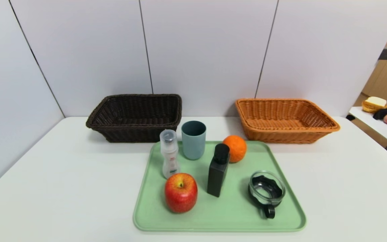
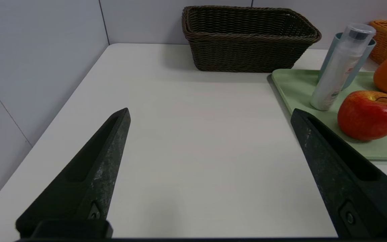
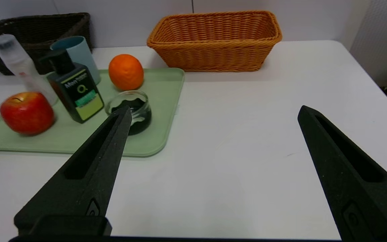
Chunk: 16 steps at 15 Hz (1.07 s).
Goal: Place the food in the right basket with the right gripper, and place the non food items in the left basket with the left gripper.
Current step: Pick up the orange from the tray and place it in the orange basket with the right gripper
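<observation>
A green tray holds a red apple, an orange, a white spray bottle, a teal cup, a black bottle and a glass cup with a black holder. The dark brown basket stands back left, the orange basket back right; both look empty. Neither gripper shows in the head view. My left gripper is open and empty over bare table left of the tray. My right gripper is open and empty over bare table right of the tray.
The white table meets grey wall panels behind the baskets. A side table at the far right holds bread, a peach and other items.
</observation>
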Tool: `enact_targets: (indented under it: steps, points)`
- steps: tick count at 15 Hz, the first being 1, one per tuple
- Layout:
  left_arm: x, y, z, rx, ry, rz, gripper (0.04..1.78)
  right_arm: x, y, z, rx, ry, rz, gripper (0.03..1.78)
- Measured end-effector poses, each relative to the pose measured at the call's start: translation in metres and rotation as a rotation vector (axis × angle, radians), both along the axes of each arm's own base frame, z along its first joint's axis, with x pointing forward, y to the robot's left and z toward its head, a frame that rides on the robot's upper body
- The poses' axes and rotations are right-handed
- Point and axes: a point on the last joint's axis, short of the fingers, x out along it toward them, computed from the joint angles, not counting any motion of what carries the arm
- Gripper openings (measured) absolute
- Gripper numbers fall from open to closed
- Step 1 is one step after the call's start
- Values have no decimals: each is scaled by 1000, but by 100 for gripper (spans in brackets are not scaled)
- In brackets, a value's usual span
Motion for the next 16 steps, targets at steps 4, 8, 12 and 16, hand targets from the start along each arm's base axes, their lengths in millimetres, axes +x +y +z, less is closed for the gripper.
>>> enact_targets:
  steps: [4, 8, 12, 16]
  points:
    - [-1, -1, 50, -4, 159, -36, 169, 25, 1, 90, 145, 258, 32, 171]
    - [20, -1, 90, -12, 320, -58, 169, 98, 4, 133, 312, 615, 8, 171]
    - [67, -2, 121, -85, 340, -113, 169, 157, 26, 147, 466, 836, 65, 171]
    - [101, -6, 127, -118, 389, -194, 169, 186, 64, 153, 525, 941, 134, 171]
